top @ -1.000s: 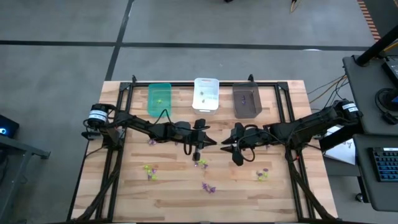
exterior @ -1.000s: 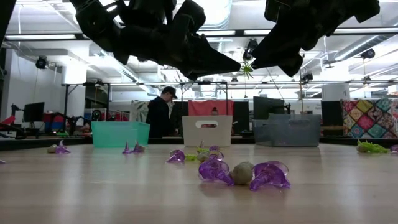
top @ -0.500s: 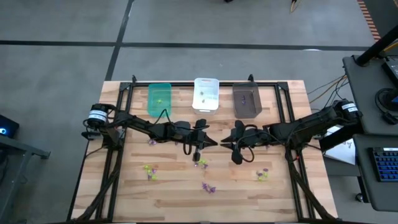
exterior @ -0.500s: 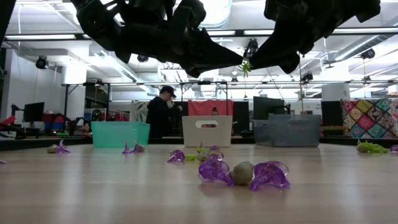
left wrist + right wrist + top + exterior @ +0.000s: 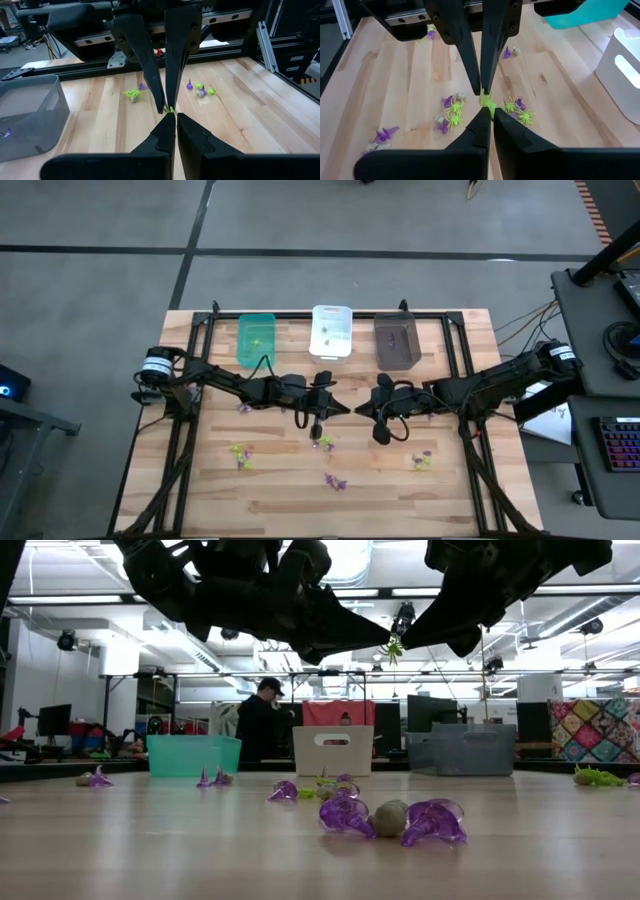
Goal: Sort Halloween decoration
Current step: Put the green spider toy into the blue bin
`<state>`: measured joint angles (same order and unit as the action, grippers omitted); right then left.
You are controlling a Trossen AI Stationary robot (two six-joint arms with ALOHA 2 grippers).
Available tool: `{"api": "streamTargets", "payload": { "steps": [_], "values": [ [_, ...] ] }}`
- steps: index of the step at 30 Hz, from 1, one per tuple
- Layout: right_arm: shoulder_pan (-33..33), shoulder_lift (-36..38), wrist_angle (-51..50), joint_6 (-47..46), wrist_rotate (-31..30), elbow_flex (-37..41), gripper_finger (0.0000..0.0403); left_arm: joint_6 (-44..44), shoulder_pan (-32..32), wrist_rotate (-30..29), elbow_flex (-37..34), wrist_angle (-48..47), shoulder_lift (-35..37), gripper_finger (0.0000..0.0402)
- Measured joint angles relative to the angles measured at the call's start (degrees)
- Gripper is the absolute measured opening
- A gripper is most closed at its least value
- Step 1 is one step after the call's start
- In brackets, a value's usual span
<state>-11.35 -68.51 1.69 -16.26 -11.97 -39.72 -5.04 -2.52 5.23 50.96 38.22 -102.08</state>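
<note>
One yellow-green trinket (image 5: 392,648) of the Halloween decoration hangs high above the middle of the table. My left gripper (image 5: 348,409) and my right gripper (image 5: 360,413) meet tip to tip there, both shut on it. More purple and yellow-green trinkets lie on the wood: a cluster (image 5: 322,442) just below the grippers, others at the near left (image 5: 240,452), near middle (image 5: 335,480) and near right (image 5: 422,461). In the low view the closest purple ones (image 5: 390,818) rest on the tabletop. My left gripper pinches one side of the yellow-green trinket (image 5: 169,110) between the free ends of its two fingers. It comes from the table's left, slanting slightly down. The trinket is clear of the table. My right gripper pinches the opposite side of the trinket (image 5: 486,101) between its fingertips. It comes from the table's right, slanting slightly down, nose to nose with the left one.
Three bins stand along the far edge: green (image 5: 256,338), white (image 5: 331,330), dark grey (image 5: 396,340). A black frame (image 5: 200,360) runs around the table's sides and back. A person (image 5: 258,720) stands in the room beyond the table.
My right gripper has shut on the yellow-green trinket that my left gripper keeps holding. The left gripper has hardly moved, and the two sets of fingertips now meet at the trinket.
</note>
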Motion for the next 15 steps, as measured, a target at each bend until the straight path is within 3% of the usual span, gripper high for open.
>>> {"api": "streamTargets", "payload": {
  "steps": [15],
  "values": [
    [-0.02,0.09,-4.28,-5.24,0.4,0.0,0.0009,0.01,-0.01,-0.02,0.0,-1.68,0.0,0.0]
  ]
}}
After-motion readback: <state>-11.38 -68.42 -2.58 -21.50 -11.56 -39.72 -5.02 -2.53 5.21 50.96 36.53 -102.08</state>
